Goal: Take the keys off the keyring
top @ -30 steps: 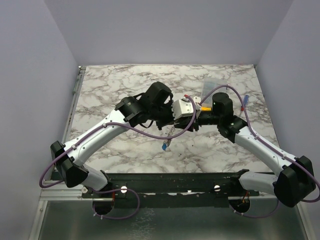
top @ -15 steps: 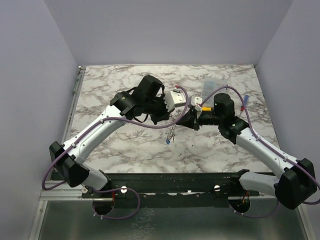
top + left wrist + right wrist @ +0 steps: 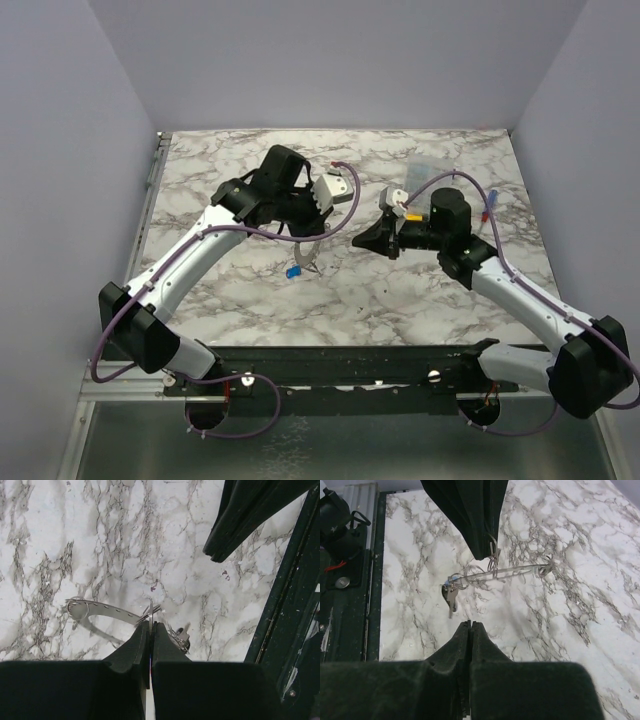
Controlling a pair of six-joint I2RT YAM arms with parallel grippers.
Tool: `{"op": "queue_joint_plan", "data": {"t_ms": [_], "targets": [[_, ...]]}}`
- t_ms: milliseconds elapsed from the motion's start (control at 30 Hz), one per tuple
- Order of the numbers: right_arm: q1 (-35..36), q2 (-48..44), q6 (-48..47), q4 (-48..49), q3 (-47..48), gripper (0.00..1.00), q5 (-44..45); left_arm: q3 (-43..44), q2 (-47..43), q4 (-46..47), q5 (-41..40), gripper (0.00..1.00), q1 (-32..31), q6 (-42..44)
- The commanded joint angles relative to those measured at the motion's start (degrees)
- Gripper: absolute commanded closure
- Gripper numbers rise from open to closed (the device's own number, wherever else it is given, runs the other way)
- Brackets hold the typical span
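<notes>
As I'm watching the overhead feed, the left arm (image 3: 190, 260) is swinging off to its own side and the right arm (image 3: 520, 295) is holding back. A second ago their tips were meeting over the middle of the worktop (image 3: 220, 160). The left jaws are pressed together on the keyring (image 3: 107, 611), carrying it clear of the marble, with the blue key (image 3: 294, 270) and a dark key (image 3: 450, 596) hanging from it. The right jaws are closed with nothing showing between them, so I'm judging that this pull is freeing little — at least two keys are remaining on. Both wrist feeds are giving me the ring edge-on or at a slant only, and I'm failing to make out a red key or how the keys are attached.
</notes>
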Motion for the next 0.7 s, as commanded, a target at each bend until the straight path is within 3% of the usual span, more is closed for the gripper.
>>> {"op": "queue_joint_plan", "data": {"t_ms": [0,200,500,667], "targets": [[-0.1,1.8,0.0,1.8,-0.1,0.99,-3.1,3.4,-0.9,1.2,3.8,1.00,-0.3,1.0],[0.0,3.2,-2.2,-2.2,4.4,0.73,-3.6,3.8,-1.1,0.1,4.5,1.00,-0.2,4.0],[1.0,6.4,-4.9,-5.7,8.2,0.55,-4.5,5.9,0.3,-0.6,6.9,1.00,-1.4,3.5],[3.3,7.7,-4.2,-4.7,8.4,0.52,-2.6,6.1,0.4,-0.6,6.9,1.00,-2.5,2.4]]}}
